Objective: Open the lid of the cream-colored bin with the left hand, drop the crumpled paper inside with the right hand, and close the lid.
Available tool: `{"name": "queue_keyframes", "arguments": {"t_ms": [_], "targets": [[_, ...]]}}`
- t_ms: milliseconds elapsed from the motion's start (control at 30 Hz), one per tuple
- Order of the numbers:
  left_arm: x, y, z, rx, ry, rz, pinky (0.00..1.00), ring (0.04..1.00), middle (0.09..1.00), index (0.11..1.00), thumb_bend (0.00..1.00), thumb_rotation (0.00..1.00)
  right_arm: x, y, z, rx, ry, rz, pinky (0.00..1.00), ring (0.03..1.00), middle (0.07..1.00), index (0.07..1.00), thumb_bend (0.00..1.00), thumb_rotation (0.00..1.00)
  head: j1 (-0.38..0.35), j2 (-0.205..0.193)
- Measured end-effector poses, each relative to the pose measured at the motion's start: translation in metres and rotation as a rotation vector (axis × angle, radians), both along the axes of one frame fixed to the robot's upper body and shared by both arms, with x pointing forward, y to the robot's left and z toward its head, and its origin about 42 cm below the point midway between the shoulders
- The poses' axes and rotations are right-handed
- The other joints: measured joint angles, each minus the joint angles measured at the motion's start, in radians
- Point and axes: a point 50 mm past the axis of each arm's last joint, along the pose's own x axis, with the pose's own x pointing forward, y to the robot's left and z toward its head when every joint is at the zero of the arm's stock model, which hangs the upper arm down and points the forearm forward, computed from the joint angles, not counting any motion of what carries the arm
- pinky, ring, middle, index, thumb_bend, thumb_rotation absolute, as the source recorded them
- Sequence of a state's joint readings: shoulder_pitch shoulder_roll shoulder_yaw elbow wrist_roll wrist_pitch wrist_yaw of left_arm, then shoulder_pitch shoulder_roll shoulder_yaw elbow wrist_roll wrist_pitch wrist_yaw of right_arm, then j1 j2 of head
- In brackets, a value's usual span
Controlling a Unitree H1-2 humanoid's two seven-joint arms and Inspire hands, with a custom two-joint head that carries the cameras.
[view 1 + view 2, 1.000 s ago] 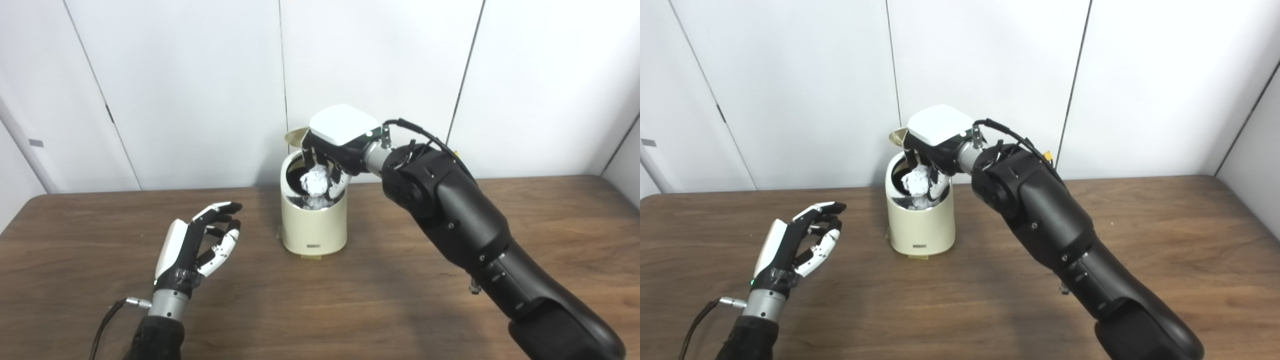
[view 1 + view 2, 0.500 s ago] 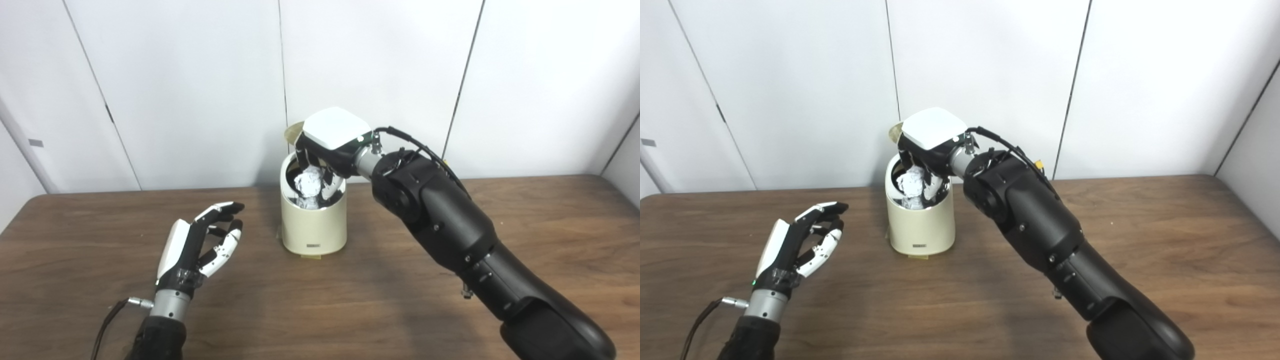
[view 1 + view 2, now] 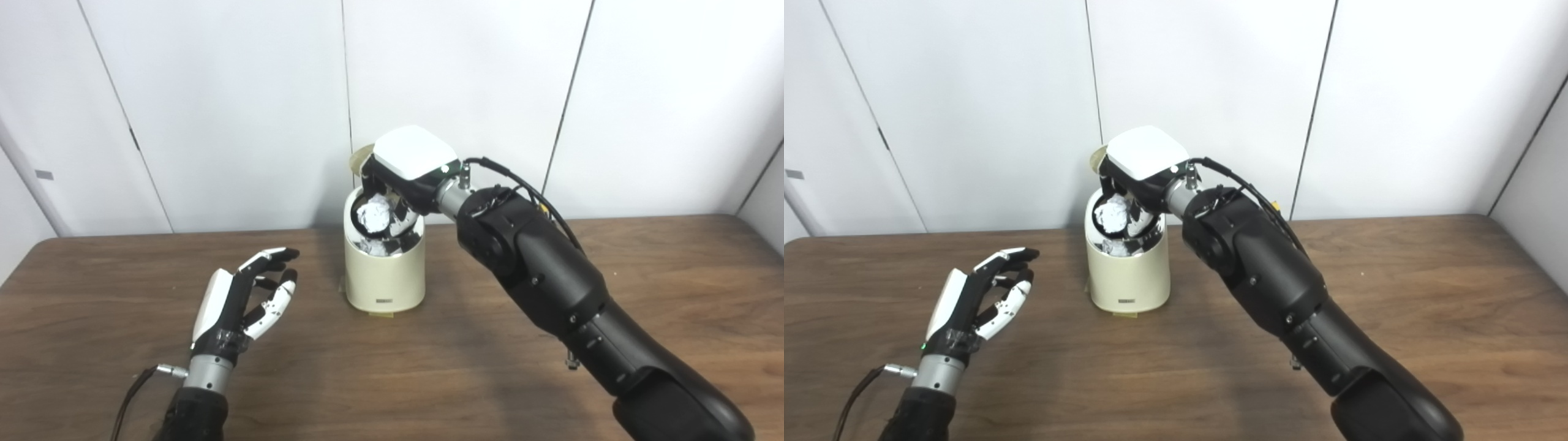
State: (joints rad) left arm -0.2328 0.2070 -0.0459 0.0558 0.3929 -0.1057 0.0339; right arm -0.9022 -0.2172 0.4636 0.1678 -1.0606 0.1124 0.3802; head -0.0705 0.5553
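The cream-colored bin (image 3: 384,278) stands at the back middle of the wooden table. Its lid (image 3: 358,160) is up, and only a tan edge of it shows behind my right hand. My right hand (image 3: 401,184) hangs over the bin's open mouth, fingers curled down around the white crumpled paper (image 3: 372,216), which sits at rim height. The bin's shiny rim mirrors the white paper. My left hand (image 3: 245,300) is open and empty, fingers spread, above the table to the left of the bin and apart from it.
The brown table (image 3: 465,367) stretches wide on both sides of the bin. White wall panels (image 3: 245,92) stand close behind the bin. My right forearm (image 3: 551,288) crosses the table's right half diagonally.
My right hand with the paper has shifted a little left over the bin's mouth, dipped, then risen slightly. The left hand and the bin have stayed put.
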Motion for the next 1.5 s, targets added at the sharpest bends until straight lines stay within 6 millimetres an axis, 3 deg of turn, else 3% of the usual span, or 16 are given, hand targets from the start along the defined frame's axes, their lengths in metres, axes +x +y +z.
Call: {"name": "queue_keyframes", "arguments": {"t_ms": [33,67,100,167,533,800,933,1033,1100,1233,1400,1500], "targets": [[0.0,0.0,0.0,0.0,0.0,0.0,0.66,0.771,0.792,0.78,0.29,0.61,0.0,0.0,0.0,-0.001,-0.001,-0.001,0.46,0.563,0.656,0.488,0.52,0.12,0.0,0.0],[0.0,0.0,0.0,0.0,0.0,0.0,0.65,0.77,0.794,0.779,0.29,0.61,0.0,0.0,0.0,-0.001,-0.002,-0.001,0.47,0.572,0.664,0.55,0.78,0.07,0.0,-0.002],[0.0,0.0,0.0,0.0,0.0,0.0,0.65,0.768,0.794,0.78,0.29,0.61,0.0,0.0,-0.001,-0.003,-0.004,-0.002,0.48,0.577,0.666,0.572,0.87,0.06,-0.002,-0.002],[0.0,0.0,0.0,0.0,0.0,0.0,0.65,0.771,0.796,0.784,0.29,0.62,0.0,0.0,-0.001,-0.012,-0.009,-0.005,0.49,0.593,0.677,0.593,0.94,0.07,-0.002,-0.003],[0.0,0.0,0.0,-0.001,0.005,-0.004,0.65,0.772,0.801,0.784,0.29,0.63,-0.002,0.002,-0.001,-0.053,-0.04,-0.019,0.51,0.63,0.712,0.604,0.96,0.04,-0.003,-0.003],[0.0,0.0,-0.001,-0.002,0.009,-0.003,0.65,0.769,0.799,0.783,0.29,0.61,-0.002,0.002,-0.001,-0.055,-0.042,-0.021,0.52,0.633,0.702,0.597,0.99,0.1,-0.003,-0.002],[-0.001,0.0,-0.001,-0.004,0.009,-0.003,0.64,0.765,0.798,0.781,0.28,0.6,-0.002,0.001,-0.001,-0.047,-0.038,-0.016,0.47,0.569,0.648,0.577,0.96,0.12,-0.002,0.0],[-0.001,0.0,-0.001,-0.004,0.01,-0.003,0.64,0.764,0.796,0.78,0.28,0.59,-0.002,-0.002,-0.005,0.012,-0.088,0.017,0.36,0.438,0.533,0.5,0.64,0.03,-0.002,0.0],[-0.002,0.001,-0.003,-0.004,0.015,-0.001,0.63,0.756,0.789,0.777,0.28,0.59,-0.003,-0.006,-0.014,0.055,-0.146,0.042,0.29,0.356,0.482,0.483,0.55,0.01,-0.002,0.0],[-0.003,0.001,-0.004,-0.004,0.017,0.001,0.62,0.749,0.778,0.775,0.28,0.59,-0.003,-0.018,-0.033,0.16,-0.245,0.057,0.22,0.281,0.472,0.473,0.52,0.01,-0.002,0.0],[-0.003,0.002,-0.004,-0.004,0.016,0.001,0.63,0.757,0.789,0.781,0.28,0.59,-0.001,-0.036,-0.026,0.332,-0.34,0.041,0.17,0.251,0.454,0.509,0.52,0.01,-0.002,0.002],[-0.003,0.002,-0.004,-0.005,0.016,0.002,0.65,0.764,0.786,0.779,0.29,0.59,-0.004,-0.045,-0.029,0.457,-0.334,0.026,0.19,0.285,0.459,0.516,0.52,0.01,0.0,0.002]]}}
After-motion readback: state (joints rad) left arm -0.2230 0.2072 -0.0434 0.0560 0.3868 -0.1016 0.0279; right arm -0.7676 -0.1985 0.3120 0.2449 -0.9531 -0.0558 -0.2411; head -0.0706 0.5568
